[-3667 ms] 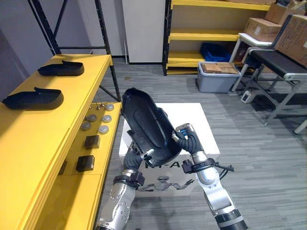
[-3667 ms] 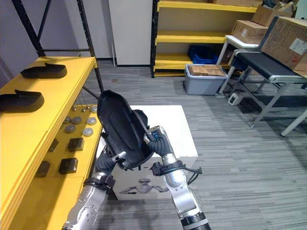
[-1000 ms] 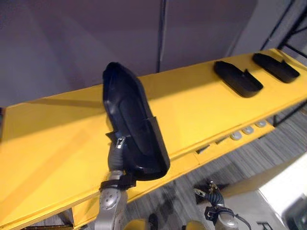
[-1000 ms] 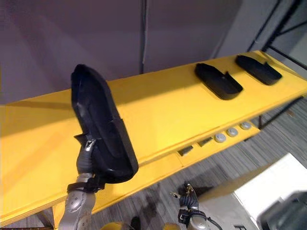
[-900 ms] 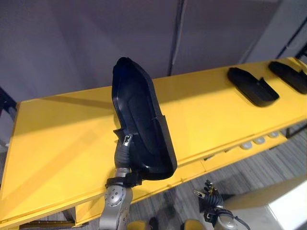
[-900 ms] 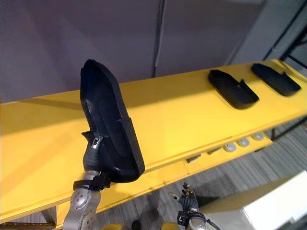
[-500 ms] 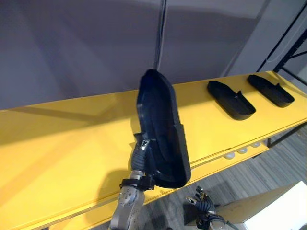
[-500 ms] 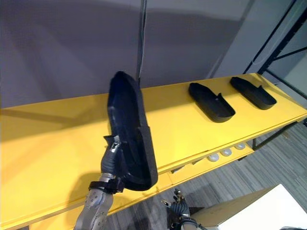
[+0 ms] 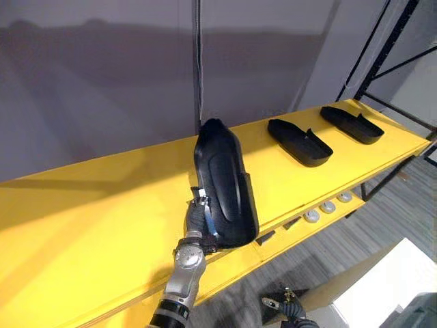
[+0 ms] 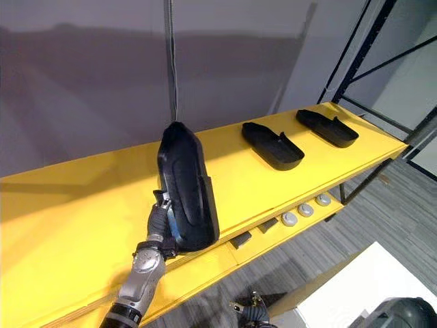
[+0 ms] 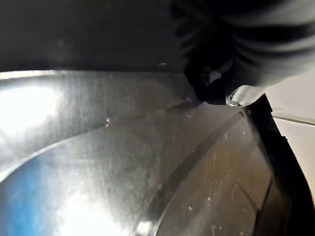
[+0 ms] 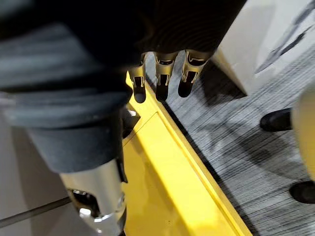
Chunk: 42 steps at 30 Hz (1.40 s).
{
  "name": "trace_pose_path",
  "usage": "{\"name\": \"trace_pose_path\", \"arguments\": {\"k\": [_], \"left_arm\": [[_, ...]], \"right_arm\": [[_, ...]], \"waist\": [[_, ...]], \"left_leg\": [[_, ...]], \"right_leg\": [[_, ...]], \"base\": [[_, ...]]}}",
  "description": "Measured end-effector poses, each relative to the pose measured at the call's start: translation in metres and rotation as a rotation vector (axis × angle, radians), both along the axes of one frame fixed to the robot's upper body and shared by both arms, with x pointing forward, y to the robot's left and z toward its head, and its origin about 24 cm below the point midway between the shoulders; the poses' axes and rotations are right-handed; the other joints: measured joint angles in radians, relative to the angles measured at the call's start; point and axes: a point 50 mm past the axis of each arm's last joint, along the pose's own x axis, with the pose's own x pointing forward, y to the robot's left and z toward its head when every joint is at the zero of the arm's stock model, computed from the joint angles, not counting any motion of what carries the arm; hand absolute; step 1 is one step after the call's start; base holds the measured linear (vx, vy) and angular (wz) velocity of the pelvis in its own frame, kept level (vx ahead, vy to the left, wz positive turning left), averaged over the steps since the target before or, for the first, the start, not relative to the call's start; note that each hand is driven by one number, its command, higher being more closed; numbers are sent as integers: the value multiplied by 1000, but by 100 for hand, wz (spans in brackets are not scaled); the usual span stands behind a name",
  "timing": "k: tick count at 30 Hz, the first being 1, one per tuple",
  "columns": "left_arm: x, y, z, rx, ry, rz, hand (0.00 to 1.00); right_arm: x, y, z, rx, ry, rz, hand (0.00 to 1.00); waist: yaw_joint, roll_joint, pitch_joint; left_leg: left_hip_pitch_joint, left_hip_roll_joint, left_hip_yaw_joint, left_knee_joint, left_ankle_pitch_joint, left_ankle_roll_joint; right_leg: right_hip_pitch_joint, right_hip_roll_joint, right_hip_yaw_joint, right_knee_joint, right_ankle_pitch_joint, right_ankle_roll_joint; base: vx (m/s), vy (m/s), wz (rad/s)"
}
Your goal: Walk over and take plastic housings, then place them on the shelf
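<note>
Already the yellow shelf (image 9: 82, 219) carries a nearer housing (image 9: 299, 141) and a farther housing (image 9: 351, 124), both lying flat. The left robot hand (image 9: 197, 217) grips a third housing (image 9: 225, 179) upright over the shelf's front, so laying it down remains. The right robot hand (image 12: 161, 73) hangs empty, fingers relaxed.

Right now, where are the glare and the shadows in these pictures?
Left wrist view: white glare spreads over the glossy black housing, held by the left hand. Left eye view: even light on the yellow shelf, with a dim band along its back edge. Right wrist view: the right hand hangs open, with a dark shadow on the grey floor beside its fingers.
</note>
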Motion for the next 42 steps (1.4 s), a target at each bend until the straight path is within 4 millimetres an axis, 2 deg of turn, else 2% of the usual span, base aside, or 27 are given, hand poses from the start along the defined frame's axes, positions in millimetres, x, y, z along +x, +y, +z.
{"name": "trace_pose_path", "arguments": {"k": [4, 7, 10, 13, 14, 18, 20, 23, 28, 42], "left_arm": [[7, 9, -3, -22, 27, 57, 100], [17, 17, -4, -59, 49, 101, 100], [25, 24, -1, -87, 54, 140, 100], [33, 29, 3, -103, 48, 165, 100], [36, 31, 5, -110, 48, 178, 0], [49, 40, 14, -133, 32, 218, 0], [56, 47, 19, -134, 25, 241, 0], [61, 50, 23, -163, 24, 255, 0], [62, 53, 23, -196, 30, 274, 0], [54, 55, 20, -228, 12, 256, 0]], "right_arm": [[-2, -5, -1, -17, 12, 9, 0], [-1, -11, 0, -36, 12, 23, 0], [-2, -16, 0, -53, 17, 37, 0], [-4, -18, -2, -59, 29, 37, 0], [-6, -19, -3, -60, 37, 37, 0], [-2, -22, -2, -69, 36, 43, 0], [6, -23, 0, -72, 19, 49, 0], [10, -24, 1, -75, 9, 51, 0], [16, -24, 3, -76, -7, 54, 0], [18, -31, 4, -85, -6, 39, 0]], "waist": [[-20, 6, -1], [-24, 11, -2], [-46, 12, -3], [-50, 13, -3], [-53, 15, -3], [-65, 24, -4], [-81, 26, -2], [-81, 29, 0], [-82, 35, 9], [-80, 37, 16]], "left_leg": [[6, -2, 2, -51, 37, -5], [20, 0, 22, -86, 57, -13], [21, 0, 22, -107, 66, -25], [20, 0, 26, -118, 69, -26], [20, 1, 26, -120, 70, -26], [15, 1, 31, -127, 75, -18], [14, 1, 31, -128, 76, -15], [14, 0, 23, -128, 76, -15], [15, -1, 20, -127, 75, -15], [15, -1, 18, -128, 76, -13]], "right_leg": [[-1, 1, 2, -38, 35, -6], [-2, 7, 23, -65, 44, -4], [-3, 7, 23, -86, 49, -2], [-8, 8, 23, -94, 56, -2], [-9, 9, 23, -94, 59, 0], [-15, 11, 25, -89, 69, -9], [-16, 12, 25, -89, 69, -9], [-17, 12, 25, -89, 69, -9], [-15, 11, 25, -90, 69, -9], [-14, 10, 22, -95, 70, -8]], "base": [[-118, -35, -2], [-95, -23, -18], [-60, -28, -5], [-9, -10, -4], [0, 0, 0], [62, 6, -4], [35, 1, -3], [11, 0, -1], [-17, -6, 0], [-17, -6, 0]]}}
